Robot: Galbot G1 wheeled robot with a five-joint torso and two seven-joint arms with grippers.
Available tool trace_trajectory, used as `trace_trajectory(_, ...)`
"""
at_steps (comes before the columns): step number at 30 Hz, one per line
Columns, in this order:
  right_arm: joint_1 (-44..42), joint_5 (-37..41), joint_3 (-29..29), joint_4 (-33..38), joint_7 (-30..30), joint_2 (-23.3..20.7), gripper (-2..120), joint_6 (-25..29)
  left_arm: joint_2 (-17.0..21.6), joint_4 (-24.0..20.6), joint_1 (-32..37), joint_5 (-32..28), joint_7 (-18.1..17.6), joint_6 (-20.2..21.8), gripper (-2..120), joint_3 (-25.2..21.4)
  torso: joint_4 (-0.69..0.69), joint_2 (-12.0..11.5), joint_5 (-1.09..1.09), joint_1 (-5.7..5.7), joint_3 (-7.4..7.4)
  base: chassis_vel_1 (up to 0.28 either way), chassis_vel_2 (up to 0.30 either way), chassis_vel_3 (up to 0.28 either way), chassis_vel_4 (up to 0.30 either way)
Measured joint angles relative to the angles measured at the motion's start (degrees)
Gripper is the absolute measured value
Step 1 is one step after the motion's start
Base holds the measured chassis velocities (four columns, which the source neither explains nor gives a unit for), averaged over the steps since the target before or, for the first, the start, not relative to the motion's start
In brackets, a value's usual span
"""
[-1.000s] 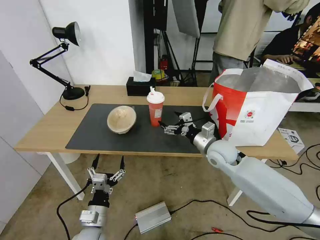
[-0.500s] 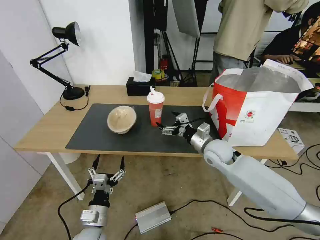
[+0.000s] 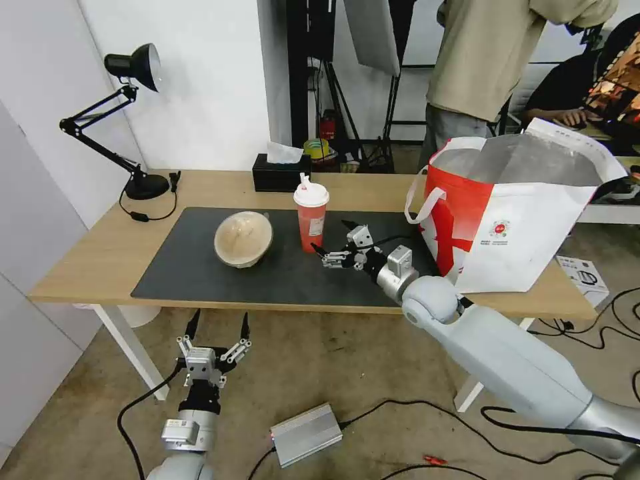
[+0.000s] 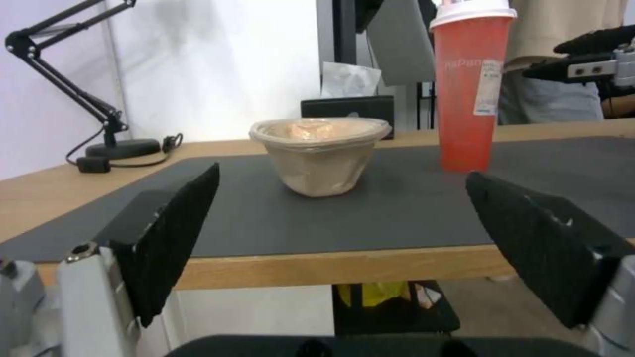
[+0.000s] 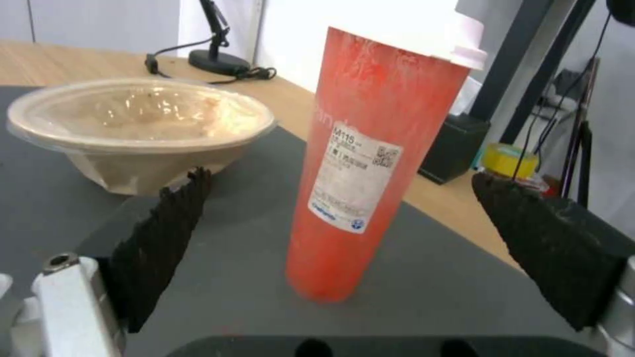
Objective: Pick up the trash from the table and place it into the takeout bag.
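Two items of trash are standing on the dark matte mat of the light-wood bench. Farthest left, the left gripper is held level in front of the bench edge with its fingers spread wide, holding nothing. Next, the beige lidded bowl is sitting on the mat: round, tapering toward its base, of dull fibrous pulp under a cloudy lid. Beside it the red drink cup is standing upright, tall and narrow, smooth-walled, with a printed label and a white lid. Immediately to its right, the right gripper is hovering low over the mat, its ribbed black fingers open toward the cup and not touching it. Farthest right, the takeout bag is standing open, woven red-and-white outside, silver foil inside. As a judgement, one finger arriving first could tip the slender, top-heavy cup, and too firm a squeeze could buckle its thin wall or pop the lid.
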Motion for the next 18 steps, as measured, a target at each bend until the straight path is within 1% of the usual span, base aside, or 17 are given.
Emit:
trace_trajectory(7,0.2,-4.7,0.2,-1.6,-1.5,0.5,100,2.2,0.0,0.2,-0.1,0.0,0.1,0.0,100,0.1,0.0,0.0,0.0,0.0,0.0,0.0,0.0,0.0,0.0)
trace_trajectory(18,0.9,-5.9,0.0,-1.7,-2.0,0.9,100,2.6,0.0,0.5,-0.3,0.0,0.2,-0.2,100,0.2,0.0,0.0,0.0,0.0,0.0,0.0,0.0,0.0,0.0)
